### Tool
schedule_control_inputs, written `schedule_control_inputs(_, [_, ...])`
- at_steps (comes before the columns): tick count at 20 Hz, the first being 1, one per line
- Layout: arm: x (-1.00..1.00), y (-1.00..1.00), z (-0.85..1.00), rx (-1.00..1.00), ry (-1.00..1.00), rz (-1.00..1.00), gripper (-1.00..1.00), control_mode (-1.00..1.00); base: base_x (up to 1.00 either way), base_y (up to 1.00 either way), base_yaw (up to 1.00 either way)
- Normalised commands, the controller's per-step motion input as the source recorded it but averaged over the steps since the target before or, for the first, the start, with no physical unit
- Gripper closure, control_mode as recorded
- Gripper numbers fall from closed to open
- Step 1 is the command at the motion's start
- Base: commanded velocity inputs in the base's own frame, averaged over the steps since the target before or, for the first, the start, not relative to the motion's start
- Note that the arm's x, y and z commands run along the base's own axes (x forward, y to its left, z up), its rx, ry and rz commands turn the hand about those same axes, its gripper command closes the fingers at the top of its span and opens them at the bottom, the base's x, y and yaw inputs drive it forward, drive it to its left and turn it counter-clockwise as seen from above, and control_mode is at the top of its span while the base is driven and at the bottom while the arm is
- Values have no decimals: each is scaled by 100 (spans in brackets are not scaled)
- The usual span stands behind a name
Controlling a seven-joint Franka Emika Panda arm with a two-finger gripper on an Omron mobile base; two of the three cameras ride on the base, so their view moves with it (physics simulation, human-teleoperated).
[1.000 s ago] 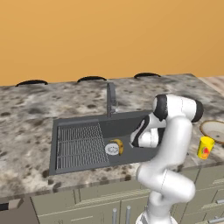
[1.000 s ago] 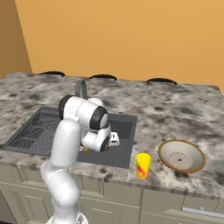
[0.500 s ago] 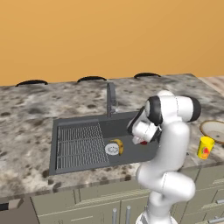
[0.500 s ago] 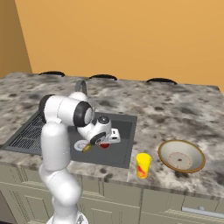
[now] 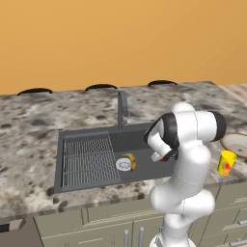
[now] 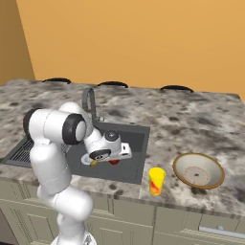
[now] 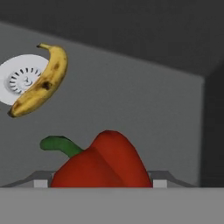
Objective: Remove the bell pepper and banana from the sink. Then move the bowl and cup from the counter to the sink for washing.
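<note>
Reaching into the sink (image 5: pixel 87 164), you are on the first step of the job: getting the bell pepper (image 7: pixel 101 164) out of the basin. In the hand view the red pepper sits right in front of the camera, its green stem pointing off to the left, low in the picture and very close; in the right base view a bit of red (image 6: pixel 114 161) shows just under the gripper (image 6: pixel 111 158), down inside the basin. The fingertips themselves show at the bottom edge of the hand view, one on each side of the pepper, but the gripper stands wide open and nothing appears to be held yet. The banana (image 7: pixel 41 81) lies on the sink floor beyond the pepper, its curve resting against the white drain (image 7: pixel 19 78); from the left base view the banana (image 5: pixel 130 161) shows just beside that disc (image 5: pixel 123 164). Neither fruit has left the basin. The cup (image 6: pixel 156 180) stands on the table near its front edge, to the right of the sink, and the bowl (image 6: pixel 198 171) sits further right, apart from the cup; both are untouched. Your next move, as far as these pictures allow, is to bring the open fingers down so they straddle the body of the pepper, not the stem, then close and lift clear of the basin wall. The skin looks glossy and rounded, so it may slip if you pinch too high.
</note>
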Motion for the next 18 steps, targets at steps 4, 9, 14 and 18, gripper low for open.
schedule_control_inputs(4, [0, 0, 60, 0, 0, 0, 100, -100, 0, 0, 0])
schedule_control_inputs(9, [0, 0, 61, 0, 2, 0, 100, -100, 0, 0, 0])
schedule_control_inputs(14, [3, 0, 61, 0, 9, 0, 100, -100, 0, 0, 0])
schedule_control_inputs(18, [13, 0, 64, 0, 10, 0, 100, -100, 0, 0, 0])
